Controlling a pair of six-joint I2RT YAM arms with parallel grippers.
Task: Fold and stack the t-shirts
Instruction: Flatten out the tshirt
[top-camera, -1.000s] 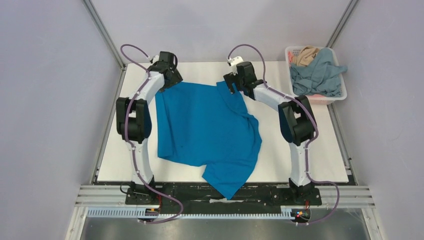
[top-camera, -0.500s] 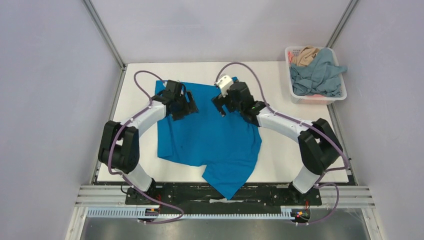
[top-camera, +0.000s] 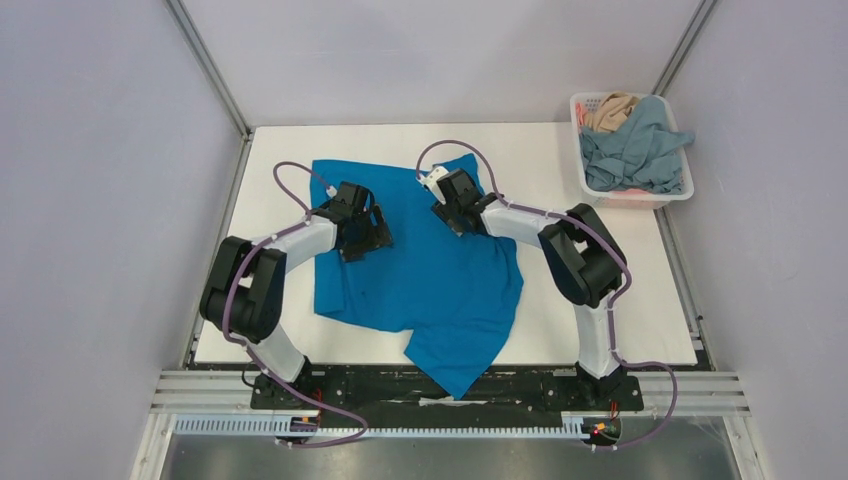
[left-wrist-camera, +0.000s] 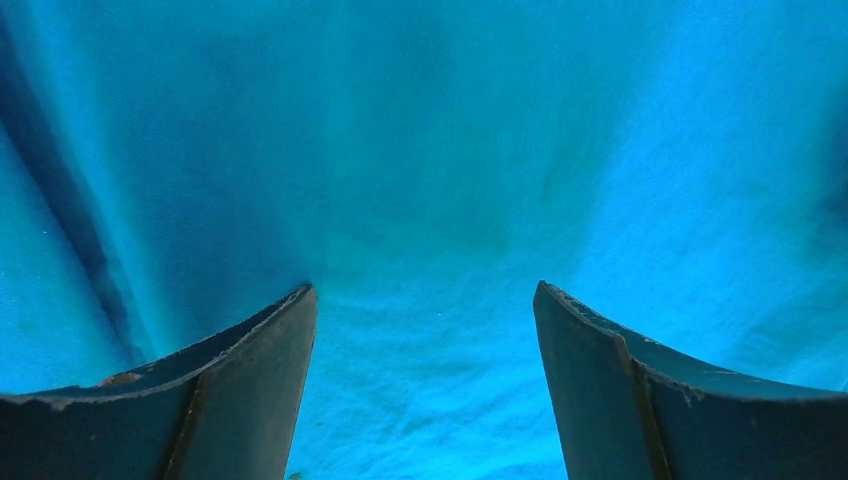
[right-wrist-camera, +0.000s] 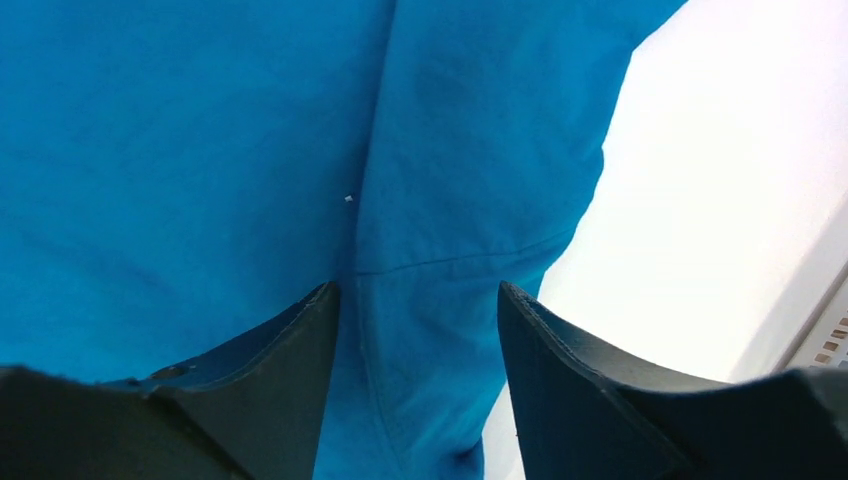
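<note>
Working on white table (top-camera: 650, 310), with vivid blue t-shirt (top-camera: 430, 275) lying rumpled, one corner drooping over the near edge. Poising both tools low over mid-shirt: left gripper (left-wrist-camera: 425, 292) wide, right gripper (right-wrist-camera: 418, 287) parted less, gripping nothing. Probably risking pinching flat cloth, bunching it, dragging that corner off. Leaving grey-blue t-shirt (top-camera: 635, 150) and tan t-shirt (top-camera: 612, 110) in far basket (top-camera: 650, 198).

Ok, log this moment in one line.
left gripper open over spread blue t-shirt | right gripper open over its seam | grey-blue t-shirt, tan t-shirt in basket
</note>
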